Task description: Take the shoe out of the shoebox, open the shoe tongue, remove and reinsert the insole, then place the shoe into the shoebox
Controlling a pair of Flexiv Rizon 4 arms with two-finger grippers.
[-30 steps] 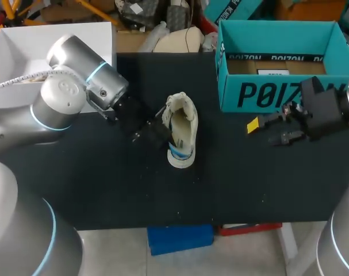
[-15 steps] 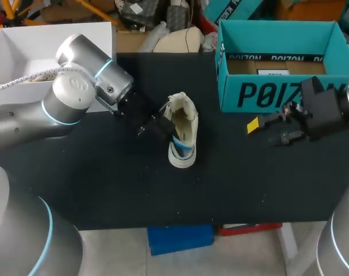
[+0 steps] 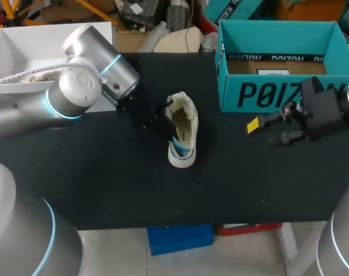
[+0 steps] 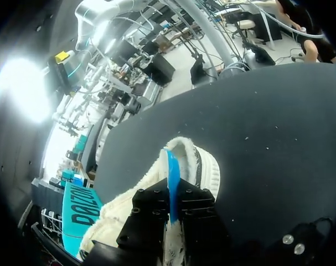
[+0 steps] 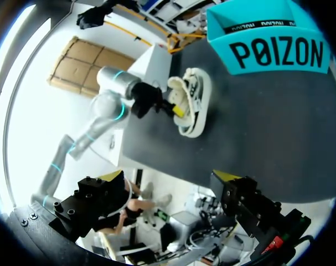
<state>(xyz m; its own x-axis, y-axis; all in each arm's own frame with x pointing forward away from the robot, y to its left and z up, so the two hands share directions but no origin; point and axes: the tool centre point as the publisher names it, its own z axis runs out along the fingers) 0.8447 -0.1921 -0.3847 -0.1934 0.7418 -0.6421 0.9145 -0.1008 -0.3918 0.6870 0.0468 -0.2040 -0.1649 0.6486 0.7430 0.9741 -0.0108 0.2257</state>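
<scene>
Shoe: a cream-white knitted low shoe (image 3: pixel 183 123) stands on its sole near the middle of the black table (image 3: pixel 105 184), with its opening turned up. It is outside the box and well apart from it.
Insole: a thin blue insole (image 4: pixel 171 177) stands on its edge and rises out of the shoe's opening. A part of it is inside the shoe.
Shoebox: an open teal cardboard shoebox (image 3: pixel 277 92) with black print on its wall sits at the far right of the table. I see no shoe inside it.
Left gripper: my left gripper (image 3: pixel 164 122) is at the shoe's opening, reaching from the shoe's left side. Its two black fingers are drawn close together and pinch the blue insole from both sides.
Right gripper: my right gripper (image 3: pixel 263 131) is just in front of the shoebox's front wall. Its fingers are spread wide, with nothing between them.
Head view only: it shows how the shoe, the shoebox and both grippers lie to each other. Of the insole it gives only a little blue inside the shoe.
Left wrist view only: it shows the pinch on the insole from near. My left gripper's yellow tips are hidden there.
Right wrist view only: it shows my silver left arm (image 5: pixel 109 94) from across the table, with one yellow tip at the shoe (image 5: pixel 194 102).
</scene>
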